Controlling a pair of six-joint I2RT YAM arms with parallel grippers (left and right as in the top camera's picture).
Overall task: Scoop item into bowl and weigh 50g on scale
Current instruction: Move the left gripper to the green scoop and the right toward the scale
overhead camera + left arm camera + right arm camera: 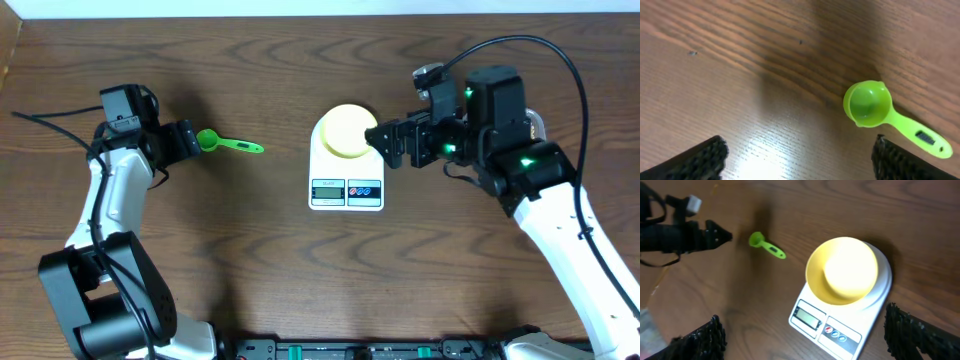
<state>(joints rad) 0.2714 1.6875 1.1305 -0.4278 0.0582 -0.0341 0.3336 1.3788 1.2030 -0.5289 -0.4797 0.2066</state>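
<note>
Table (300, 270): you are working on a dark brown wood-grain top, smooth, with a soft sheen where the light falls.
Right claw (384, 143): it is released. In the right wrist view you see its two black ribbed fingers spread wide with nothing between them. From overhead its tips sit just beside the bowl's right edge; you cannot tell if they touch it.
Left claw (192, 141): it is also released. Its textured black fingers stand far apart at the bottom of the left wrist view, gripping nothing.
Scale (346, 190): you find it at mid-table, white smooth plastic with rounded corners. Its flat front carries a small grey display (328, 189) and a panel with red and blue buttons (364, 189).
Bowl (347, 130): it is round, pale yellow and smooth, and sits upright on the scale's platform, covering most of it.
Scoop (225, 144): this is a bright green glossy plastic measuring spoon lying flat on the wood, well left of the scale. Its round cup points at your left claw, just ahead of the fingertips, and its flat handle points toward the scale.
</note>
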